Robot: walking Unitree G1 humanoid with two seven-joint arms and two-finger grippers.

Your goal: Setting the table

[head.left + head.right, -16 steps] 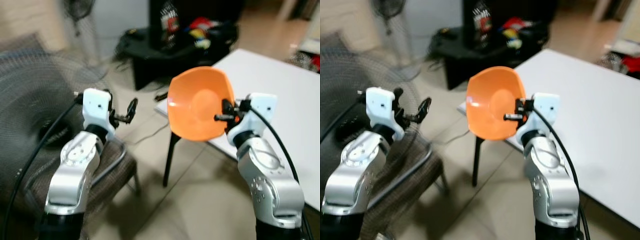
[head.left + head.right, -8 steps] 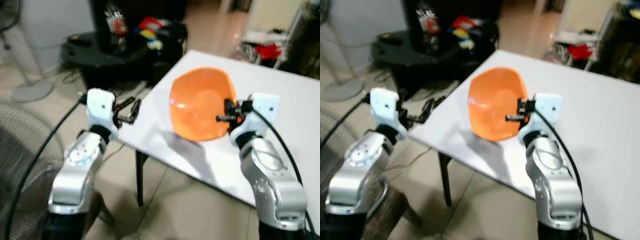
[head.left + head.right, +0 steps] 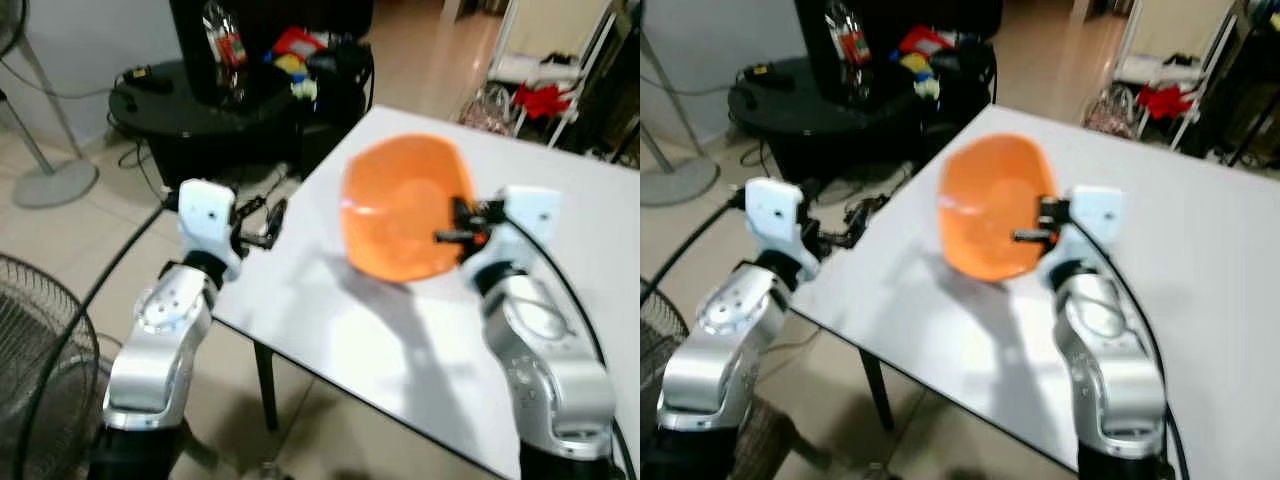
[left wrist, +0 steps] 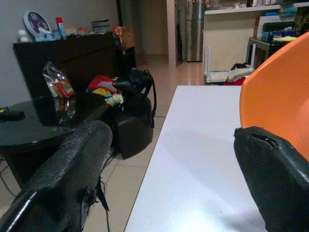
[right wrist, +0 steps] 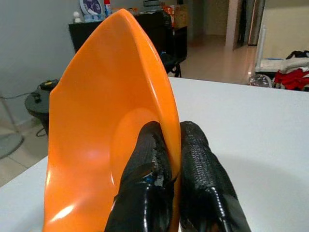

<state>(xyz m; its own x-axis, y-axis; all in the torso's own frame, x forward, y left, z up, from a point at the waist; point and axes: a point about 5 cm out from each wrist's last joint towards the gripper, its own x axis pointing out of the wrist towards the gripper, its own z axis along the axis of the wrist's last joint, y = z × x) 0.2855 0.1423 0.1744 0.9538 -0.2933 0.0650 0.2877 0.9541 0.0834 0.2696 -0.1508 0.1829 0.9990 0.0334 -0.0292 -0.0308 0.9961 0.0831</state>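
1. One bowl [image 3: 403, 208] hung mid-frame over the table [image 3: 590, 190], its rim pinched by our right gripper [image 5: 169, 145].
2. Our left gripper [image 3: 268, 222] was spread, empty.
3. Held on edge, the bowl could slip or land tilted.

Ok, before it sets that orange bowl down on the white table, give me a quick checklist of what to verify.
1. Right gripper pinches the orange bowl by its rim, one finger each side: ok.
2. Bowl level for placing: not ok, it is held tilted on edge.
3. Bowl over the white table: ok.
4. Bare tabletop under the bowl: ok.
5. Left gripper jaws open, holding nothing, near the table's corner, apart from the bowl: ok.
6. Bowl's gap above the tabletop: not touching, but how wide, cannot tell.
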